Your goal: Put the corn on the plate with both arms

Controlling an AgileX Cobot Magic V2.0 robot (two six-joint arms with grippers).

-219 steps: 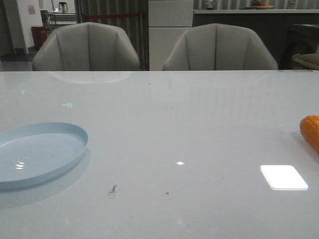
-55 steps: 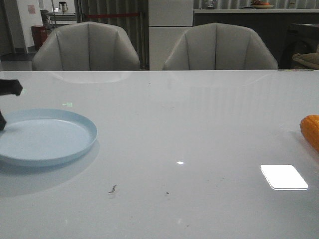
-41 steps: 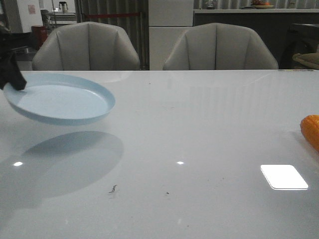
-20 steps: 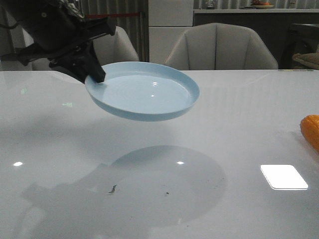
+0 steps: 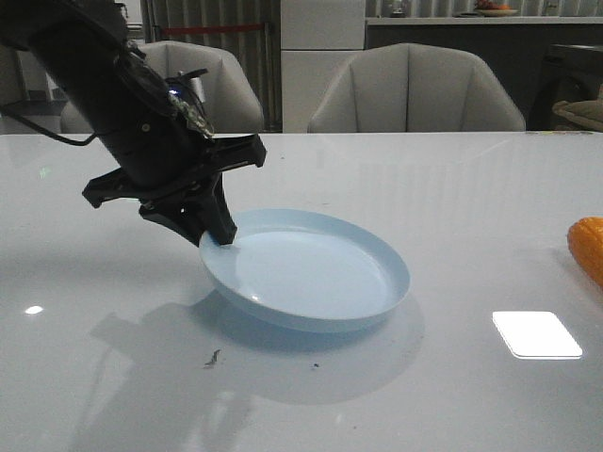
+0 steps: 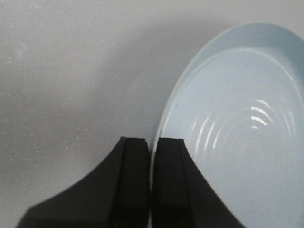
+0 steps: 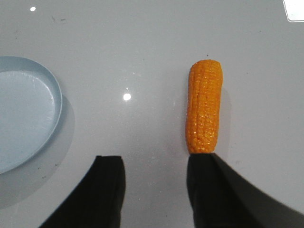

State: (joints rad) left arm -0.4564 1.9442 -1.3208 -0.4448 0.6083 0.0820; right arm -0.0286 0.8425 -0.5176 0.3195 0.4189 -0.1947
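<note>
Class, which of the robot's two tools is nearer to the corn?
Right. The right tool is part open, high above the table and short of the corn; the left tool grips the plate rim, well across the table.

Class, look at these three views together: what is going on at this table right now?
The left gripper is clamped on the rim of the pale blue plate, holding it tilted near the middle of the white table. The corn lies on the table at the robot's right, untouched. The right gripper hangs part open, high above the table and short of the cob. Nothing is on the plate yet.
</note>
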